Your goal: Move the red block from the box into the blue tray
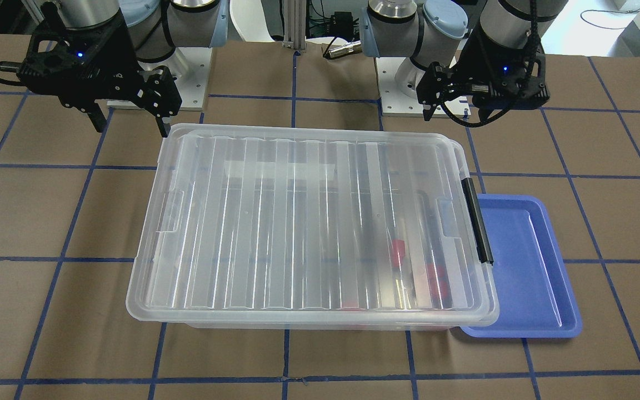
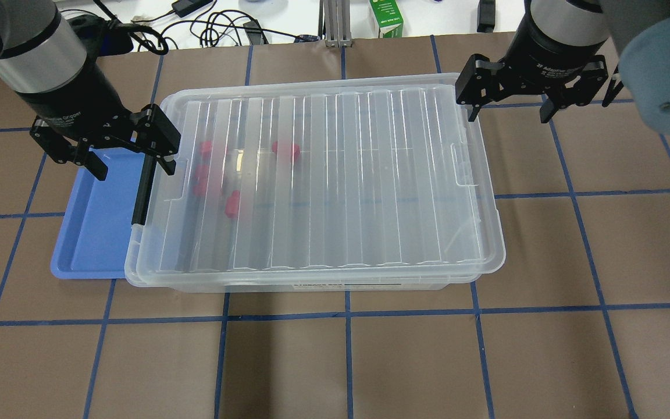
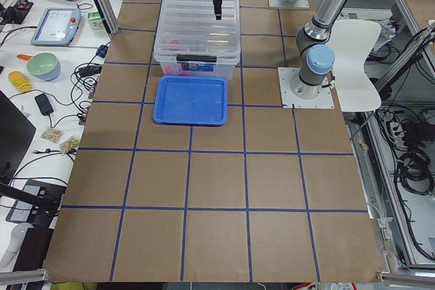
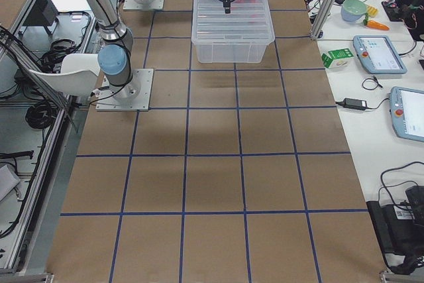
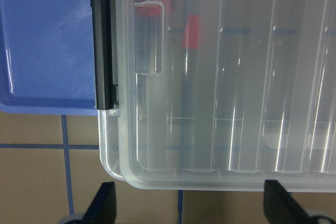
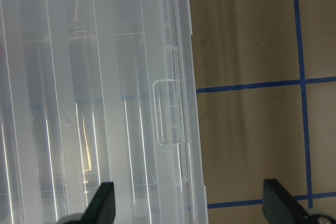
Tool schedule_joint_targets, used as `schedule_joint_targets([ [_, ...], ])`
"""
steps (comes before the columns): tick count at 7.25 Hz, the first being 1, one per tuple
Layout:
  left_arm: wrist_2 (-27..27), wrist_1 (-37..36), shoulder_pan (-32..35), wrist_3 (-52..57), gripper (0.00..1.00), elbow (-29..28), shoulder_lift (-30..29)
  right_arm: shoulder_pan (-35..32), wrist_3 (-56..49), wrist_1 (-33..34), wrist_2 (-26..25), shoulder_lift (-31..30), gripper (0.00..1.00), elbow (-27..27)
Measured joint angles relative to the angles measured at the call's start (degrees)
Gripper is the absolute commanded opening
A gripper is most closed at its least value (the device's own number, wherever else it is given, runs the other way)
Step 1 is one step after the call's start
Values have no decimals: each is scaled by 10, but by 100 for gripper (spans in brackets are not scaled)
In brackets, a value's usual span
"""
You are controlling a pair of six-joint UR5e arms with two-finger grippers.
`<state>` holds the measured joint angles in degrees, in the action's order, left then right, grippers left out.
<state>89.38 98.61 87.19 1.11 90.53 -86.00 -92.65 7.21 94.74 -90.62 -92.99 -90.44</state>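
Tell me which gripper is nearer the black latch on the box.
Left. The left gripper hovers open over the box's latch end, almost above the black latch beside the blue tray; the right gripper hovers open over the opposite end.

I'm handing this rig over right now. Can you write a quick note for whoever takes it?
Left gripper: open, empty, hovering over the latch end of the box.
Right gripper: open, empty, above the other end.
Box: lid on; several red blocks inside, near the black latch.
Blue tray: empty, beside the latch end.
Done: nothing yet.
Left: take the lid off, pick one red block, set it in the tray.
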Motion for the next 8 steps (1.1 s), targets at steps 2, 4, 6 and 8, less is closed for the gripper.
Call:
schedule_joint_targets([
  [2, 1, 0, 0, 0, 100, 0, 0, 0, 0, 0, 0, 0, 100, 0],
  [4, 1, 1, 0, 0, 100, 0, 0, 0, 0, -1, 0, 0, 100, 0],
  [6, 1, 1, 0, 1, 100, 0, 0, 5, -11, 0, 2, 0, 100, 0],
  [8, 11, 2, 0, 1, 100, 0, 2, 23, -50, 0, 1, -1, 100, -4],
])
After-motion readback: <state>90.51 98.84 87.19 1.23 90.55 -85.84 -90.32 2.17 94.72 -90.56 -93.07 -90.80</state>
